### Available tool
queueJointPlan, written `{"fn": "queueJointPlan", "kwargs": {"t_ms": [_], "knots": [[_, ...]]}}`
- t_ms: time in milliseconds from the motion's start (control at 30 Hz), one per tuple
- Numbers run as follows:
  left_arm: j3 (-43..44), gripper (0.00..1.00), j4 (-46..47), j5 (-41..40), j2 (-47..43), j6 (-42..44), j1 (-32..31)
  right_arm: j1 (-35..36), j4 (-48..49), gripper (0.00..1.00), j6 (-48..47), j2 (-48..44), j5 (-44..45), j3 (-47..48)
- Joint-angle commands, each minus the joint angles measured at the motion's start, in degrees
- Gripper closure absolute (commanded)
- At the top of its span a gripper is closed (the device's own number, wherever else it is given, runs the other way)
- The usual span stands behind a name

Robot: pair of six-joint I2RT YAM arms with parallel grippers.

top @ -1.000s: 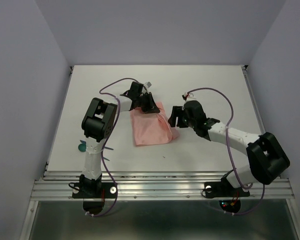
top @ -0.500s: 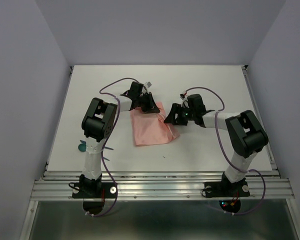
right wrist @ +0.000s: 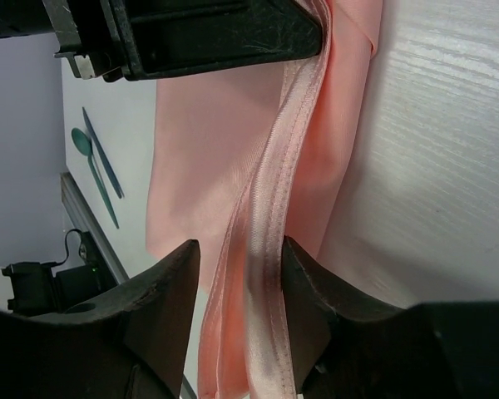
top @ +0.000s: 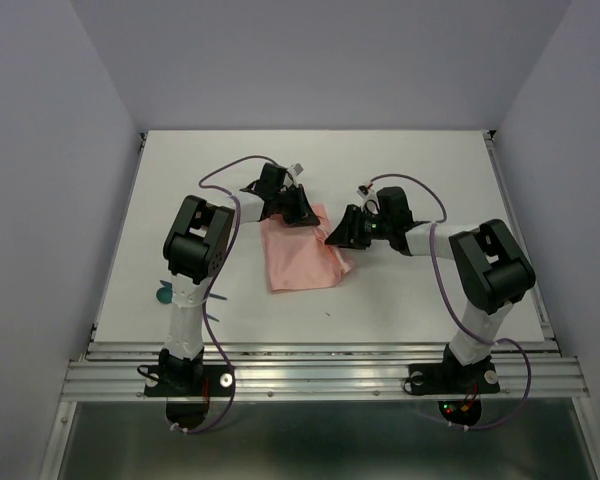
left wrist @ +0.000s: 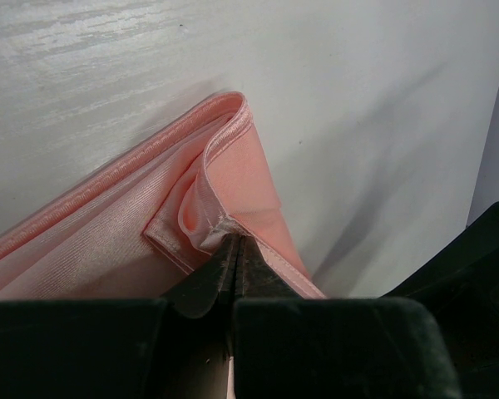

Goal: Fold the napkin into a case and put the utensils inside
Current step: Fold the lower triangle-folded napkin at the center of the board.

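Note:
The salmon-pink napkin (top: 300, 255) lies folded at the table's middle, with creased layers. My left gripper (top: 302, 212) is at its far corner, shut on a bunched bit of hem (left wrist: 212, 229). My right gripper (top: 332, 236) is low at the napkin's right edge. Its jaws stand apart with the doubled hemmed edge (right wrist: 270, 241) running between them, one finger (right wrist: 303, 278) touching the cloth and the other a little off it. The teal utensils (right wrist: 96, 162) lie by the table's left edge (top: 163, 294), largely hidden behind the left arm in the top view.
The left arm's black gripper body (right wrist: 208, 37) sits close above the right gripper's jaws. Purple cables (top: 225, 170) loop over both arms. The metal rail (top: 320, 365) runs along the near edge.
The right arm has swung in to the napkin's right edge and its jaws have narrowed around the hem. The left gripper has kept its hold in place.

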Motion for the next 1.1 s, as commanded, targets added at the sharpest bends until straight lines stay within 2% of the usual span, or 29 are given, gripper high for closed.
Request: {"fn": "queueJointPlan", "kwargs": {"t_ms": [0,267,767,1067], "knots": [[-2.0,0.95,-9.2,-7.5,4.9,4.2,0.3,-0.4,3.6,0.52,1.5,-0.8,0.3,-0.6],[-1.9,0.95,-9.2,-7.6,5.0,4.2,0.3,-0.4,3.6,0.55,4.2,-0.9,5.2,-1.8],[-1.9,0.95,-9.4,-7.3,4.7,4.4,0.3,-0.4,6.2,0.68,7.3,-4.6,5.0,-2.8],[-1.5,0.95,-9.3,-7.2,5.0,4.3,0.2,-0.4,4.3,0.85,5.5,-4.6,3.2,-2.2]]}}
